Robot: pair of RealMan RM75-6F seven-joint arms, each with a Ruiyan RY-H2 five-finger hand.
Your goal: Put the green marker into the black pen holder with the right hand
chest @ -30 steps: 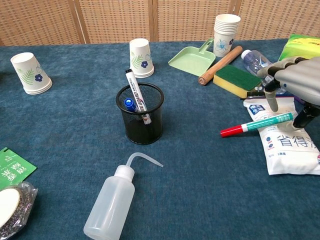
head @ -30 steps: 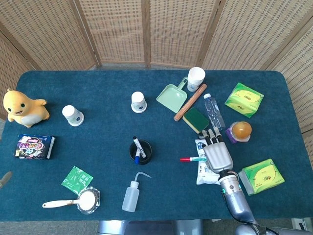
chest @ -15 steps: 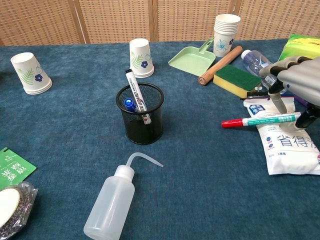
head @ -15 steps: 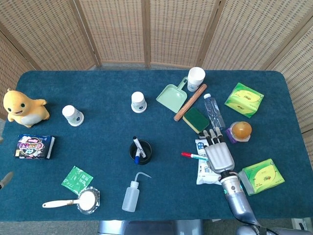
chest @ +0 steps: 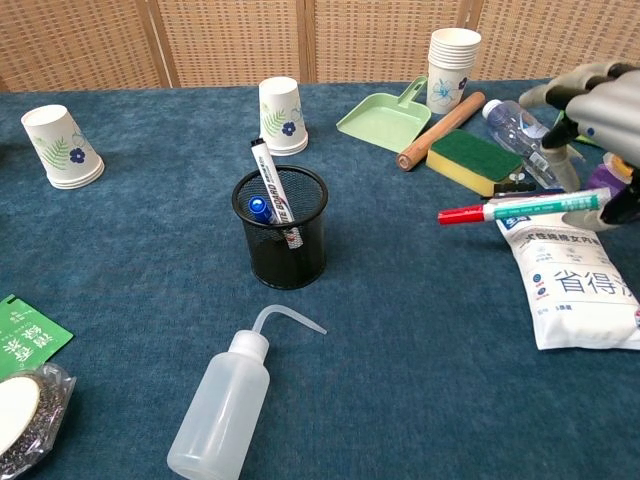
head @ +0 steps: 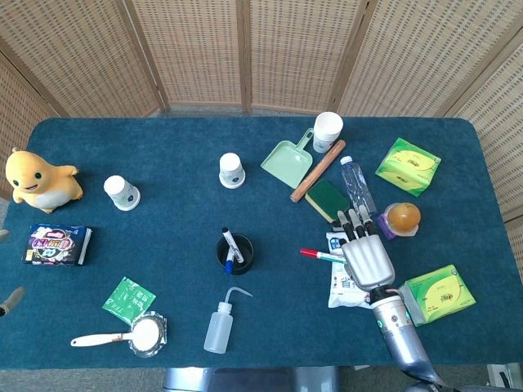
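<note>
The green marker (chest: 535, 206) with a red cap (chest: 458, 214) hangs level above the table, pinched in my right hand (chest: 600, 100), cap pointing left. From above, the marker (head: 324, 256) juts left from the right hand (head: 365, 255), over the white packet (head: 341, 282). The black mesh pen holder (chest: 281, 243) stands upright well left of the cap, with a white marker and a blue pen in it. In the head view the holder (head: 235, 255) is at table centre. Only a grey sliver of my left hand (head: 8, 297) shows at the left edge.
A white squeeze bottle (chest: 225, 402) lies in front of the holder. A green sponge (chest: 472, 157), rolling pin (chest: 440, 130), dustpan (chest: 385, 117), cup stack (chest: 452, 65) and water bottle (chest: 520, 125) sit behind the right hand. Paper cups (chest: 282, 114) stand behind the holder.
My right hand has lifted the green marker off the white packet and the table, raising it and carrying it slightly back; the red cap stays pointing left.
</note>
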